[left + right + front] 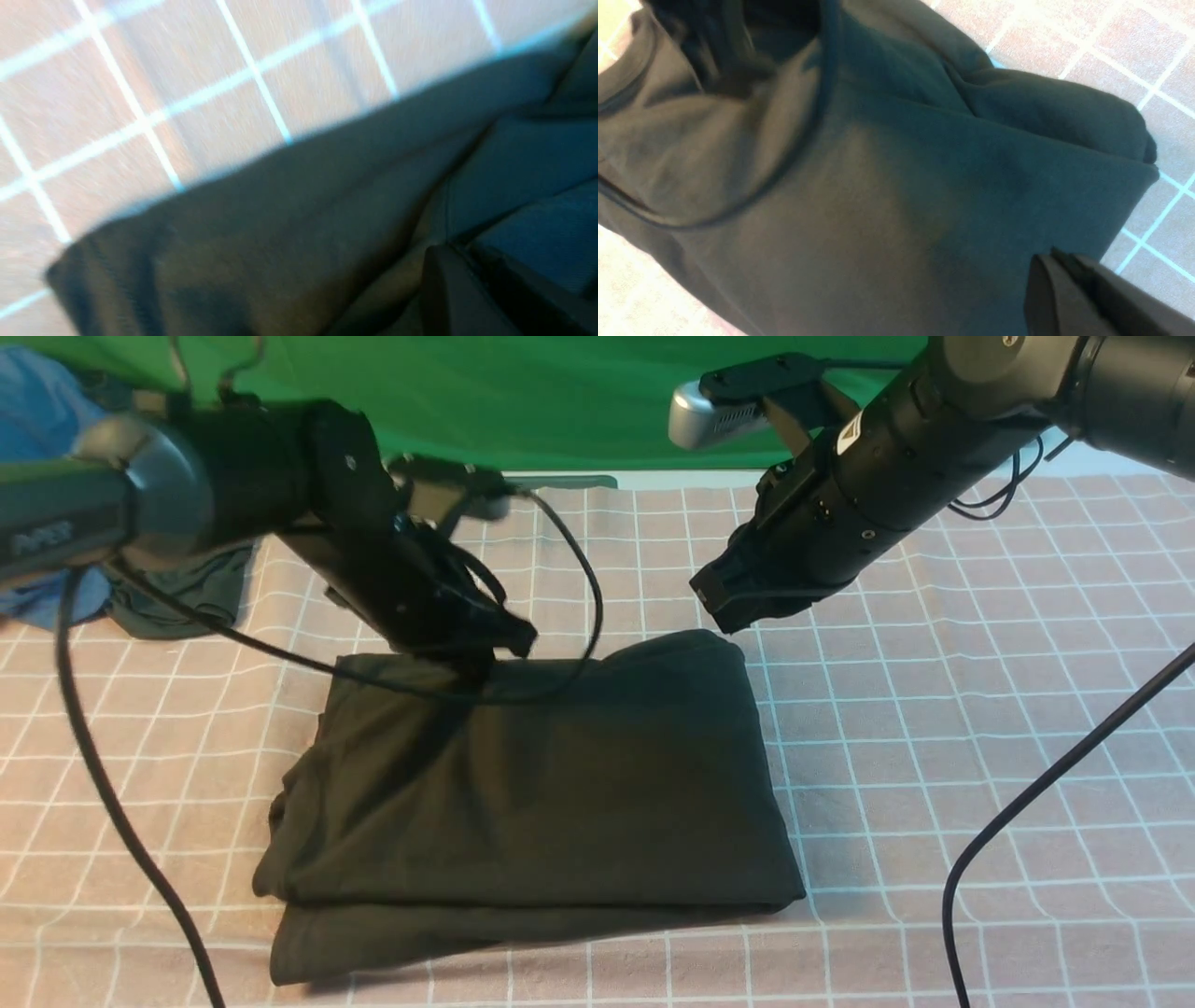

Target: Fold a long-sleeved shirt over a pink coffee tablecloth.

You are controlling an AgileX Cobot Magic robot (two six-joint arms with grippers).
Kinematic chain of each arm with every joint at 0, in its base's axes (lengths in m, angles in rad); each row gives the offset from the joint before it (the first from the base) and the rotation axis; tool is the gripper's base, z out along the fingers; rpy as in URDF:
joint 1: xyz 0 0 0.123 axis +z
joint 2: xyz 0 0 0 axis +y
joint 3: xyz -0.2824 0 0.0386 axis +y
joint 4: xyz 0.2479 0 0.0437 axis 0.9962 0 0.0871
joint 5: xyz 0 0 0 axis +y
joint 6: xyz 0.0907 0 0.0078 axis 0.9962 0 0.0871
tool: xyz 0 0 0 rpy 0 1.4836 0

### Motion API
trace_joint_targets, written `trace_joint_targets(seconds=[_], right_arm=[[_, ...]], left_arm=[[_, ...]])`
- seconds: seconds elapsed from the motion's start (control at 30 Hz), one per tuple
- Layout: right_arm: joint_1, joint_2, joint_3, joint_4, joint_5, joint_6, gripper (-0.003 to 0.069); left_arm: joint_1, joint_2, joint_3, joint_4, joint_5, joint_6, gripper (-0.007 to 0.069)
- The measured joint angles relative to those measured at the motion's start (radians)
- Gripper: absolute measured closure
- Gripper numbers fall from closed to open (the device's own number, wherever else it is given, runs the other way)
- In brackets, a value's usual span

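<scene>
The long-sleeved shirt (pixel 541 775) lies folded into a thick black rectangle in the middle of the pink coffee tablecloth (pixel 934 709), no print showing. My left gripper (pixel 481 663) is shut, its tips down at the shirt's far left edge. The blurred left wrist view shows the dark fingers (pixel 444 270) against the shirt (pixel 280 233), and I cannot see cloth pinched between them. My right gripper (pixel 724 607) is shut and empty, hovering well above the shirt's far right corner. In the right wrist view its tips (pixel 1052 261) hang over the shirt (pixel 878 186) near its edge.
A bright green cloth (pixel 560 392) hangs at the back. A dark grey-green garment (pixel 187 597) and a blue garment (pixel 37 429) lie at the far left. Black cables run over the tablecloth at the left (pixel 121 821) and the right (pixel 1027 803).
</scene>
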Motion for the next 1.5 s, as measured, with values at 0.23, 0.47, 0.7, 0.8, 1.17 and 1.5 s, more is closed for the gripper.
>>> trace_joint_targets(seconds=[0.23,0.47,0.7,0.8,1.17,1.5], right_arm=[[0.000,0.003,0.000,0.000,-0.001,0.000,0.0622],[0.000,0.008,0.000,0.000,0.004,0.000,0.0622],[0.000,0.008,0.000,-0.001,0.051,0.000,0.0622],[0.000,0.008,0.000,-0.001,0.057,0.000,0.0622],[-0.029,-0.093,0.000,-0.069,0.077,-0.002,0.0622],[-0.122,-0.454,0.072,-0.115,0.020,0.001,0.0622]], left_arm=[[0.051,0.005,-0.001,-0.011,-0.002,-0.024,0.0596],[0.051,0.047,-0.001,0.004,-0.025,-0.044,0.0589],[0.051,0.013,-0.044,0.253,0.003,-0.338,0.0445],[0.052,-0.046,-0.064,0.182,0.073,-0.369,0.0412],[0.051,-0.304,0.084,-0.135,0.138,-0.250,0.0611],[0.051,-0.729,0.365,-0.147,0.039,-0.261,0.0611]])
